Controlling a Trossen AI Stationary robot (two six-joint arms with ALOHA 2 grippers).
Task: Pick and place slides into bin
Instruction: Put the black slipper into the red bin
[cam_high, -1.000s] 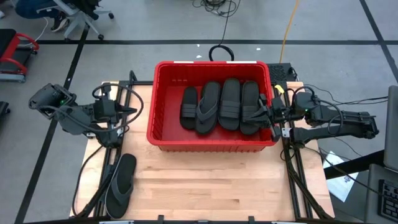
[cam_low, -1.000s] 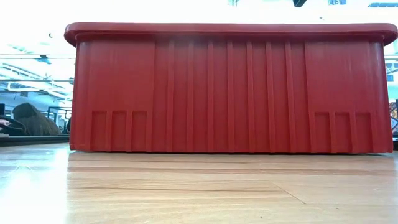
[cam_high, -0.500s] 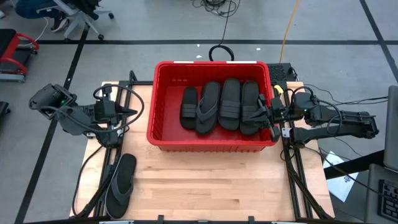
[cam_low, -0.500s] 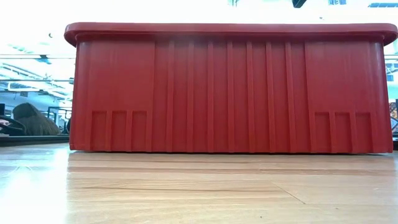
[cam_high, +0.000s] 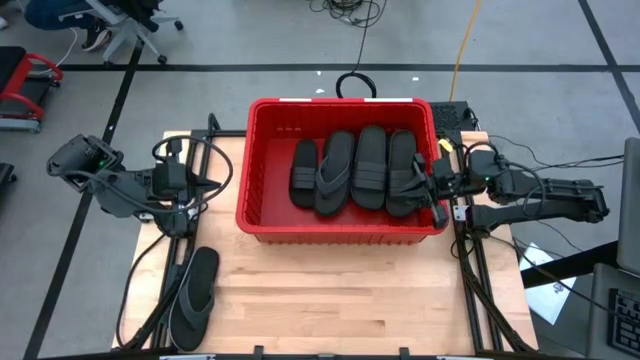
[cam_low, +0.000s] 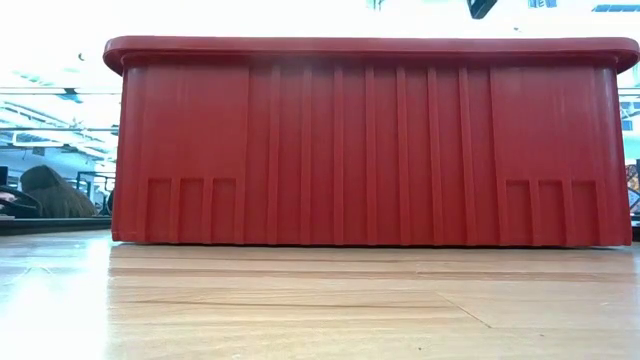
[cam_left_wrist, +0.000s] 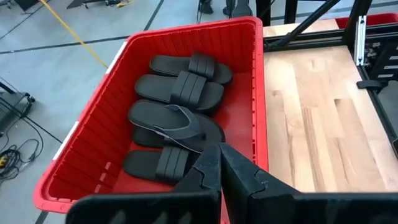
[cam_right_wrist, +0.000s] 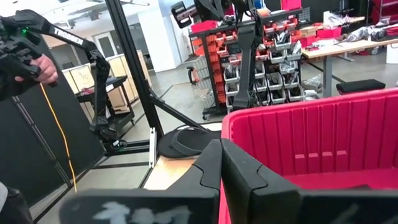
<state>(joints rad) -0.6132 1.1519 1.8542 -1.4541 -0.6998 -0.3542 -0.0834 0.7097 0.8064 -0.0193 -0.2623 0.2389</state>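
Note:
The red bin (cam_high: 340, 103) stands at the table's far middle; its near wall fills the low view (cam_low: 370, 140). Several black slides lie flat in it side by side: three with band straps (cam_high: 371, 165) and one with a thong strap (cam_high: 334, 172), also seen in the left wrist view (cam_left_wrist: 177, 121). Another thong slide (cam_high: 194, 297) lies flat on the table at the near left. My left gripper (cam_high: 213, 180) is shut and empty, left of the bin, pointing at it (cam_left_wrist: 219, 149). My right gripper (cam_high: 430, 185) is shut and empty at the bin's right rim (cam_right_wrist: 221, 144).
Bare wooden table top (cam_high: 340, 290) lies between the bin and the near edge. Black frame rails (cam_high: 468, 270) run along the table's left and right sides. Cables hang near both arms. Shelves and tables stand in the room beyond (cam_right_wrist: 261, 68).
My right gripper has stayed at the bin's right rim. The slides and the bin have kept still.

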